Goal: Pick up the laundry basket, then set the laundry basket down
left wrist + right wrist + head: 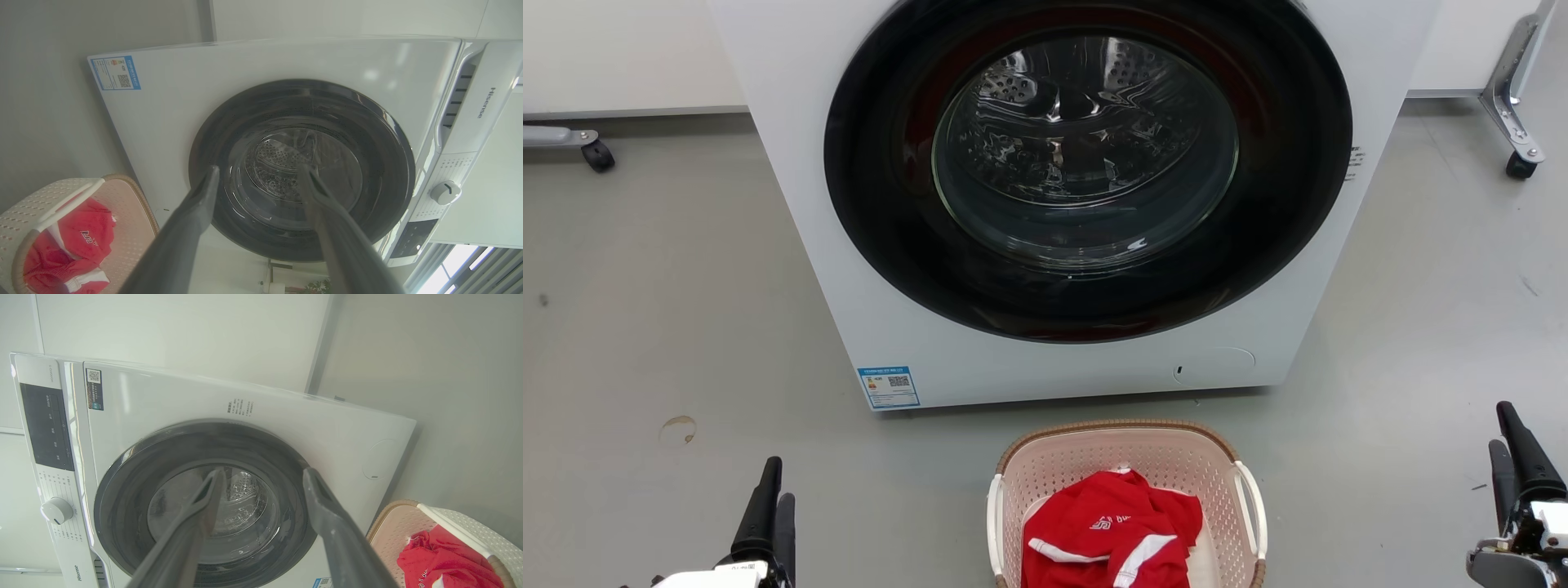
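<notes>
A: Where is the laundry basket (1086,461)?

B: On the grey floor (645,327), low in the middle of the head view, its near end cut off by the bottom edge. Its brown rim's far edge lies just in front of the white washing machine (931,359), with a strip of floor between them. A red garment (1111,531) with white stripes lies bunched inside.

A: How much room is around it?

B: There is bare floor on both sides. Each white loop handle stands free, with nothing against it. The machine's round dark door (1086,155) is closed. Two wheeled metal legs, one at the far left (596,155) and one at the far right (1521,163), stand well away, level with the machine's sides.

A: And the arms?

B: Both are low and wide of the basket. The left gripper (778,482) is at the lower left and the right gripper (1500,425) at the lower right, the right one set a little farther out. Both have their fingers pointing up toward the machine. Neither touches the basket.

A: And the fingers?

B: Each wrist view shows its pair spread, with a clear gap that frames the door glass. They hold nothing and touch nothing.
</notes>
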### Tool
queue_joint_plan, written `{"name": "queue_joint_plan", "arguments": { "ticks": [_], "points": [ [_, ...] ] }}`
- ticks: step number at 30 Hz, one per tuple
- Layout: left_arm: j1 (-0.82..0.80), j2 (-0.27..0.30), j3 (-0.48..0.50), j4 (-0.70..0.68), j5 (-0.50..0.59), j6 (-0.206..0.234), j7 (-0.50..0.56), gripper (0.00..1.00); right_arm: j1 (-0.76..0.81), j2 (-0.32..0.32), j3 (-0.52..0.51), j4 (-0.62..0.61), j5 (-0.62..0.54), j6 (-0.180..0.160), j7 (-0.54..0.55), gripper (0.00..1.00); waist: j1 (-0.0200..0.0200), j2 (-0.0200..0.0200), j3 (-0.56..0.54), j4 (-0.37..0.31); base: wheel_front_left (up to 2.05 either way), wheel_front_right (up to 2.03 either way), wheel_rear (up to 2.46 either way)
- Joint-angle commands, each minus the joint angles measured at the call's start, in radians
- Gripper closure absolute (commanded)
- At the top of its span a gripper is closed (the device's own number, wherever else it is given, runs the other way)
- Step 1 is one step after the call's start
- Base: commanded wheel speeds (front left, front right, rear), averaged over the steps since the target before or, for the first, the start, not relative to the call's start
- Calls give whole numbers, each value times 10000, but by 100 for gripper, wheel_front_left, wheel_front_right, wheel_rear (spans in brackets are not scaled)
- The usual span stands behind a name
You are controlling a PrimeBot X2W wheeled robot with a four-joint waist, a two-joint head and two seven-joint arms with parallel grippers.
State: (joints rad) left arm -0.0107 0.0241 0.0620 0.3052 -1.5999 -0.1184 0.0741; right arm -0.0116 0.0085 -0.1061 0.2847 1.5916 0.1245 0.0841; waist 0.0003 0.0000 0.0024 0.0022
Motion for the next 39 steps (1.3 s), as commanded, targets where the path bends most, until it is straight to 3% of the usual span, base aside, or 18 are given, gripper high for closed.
{"name": "queue_joint_plan", "arguments": {
  "ticks": [1,16,39],
  "points": [
    [-285,116,-30,-319,82,-14,-70,0,-237,-342,35,-323,-172,13,-148,0,-2,0,2,5,0,0,0],
    [-334,135,-253,-341,1016,23,-481,0,-228,-592,521,-644,-2161,19,-579,0,-2,0,-22,50,0,0,0],
    [-425,166,-788,-605,4207,390,-1185,0,-299,-1161,1915,-989,-5856,30,-1284,0,-2,0,-88,78,0,0,0]
  ]
}}
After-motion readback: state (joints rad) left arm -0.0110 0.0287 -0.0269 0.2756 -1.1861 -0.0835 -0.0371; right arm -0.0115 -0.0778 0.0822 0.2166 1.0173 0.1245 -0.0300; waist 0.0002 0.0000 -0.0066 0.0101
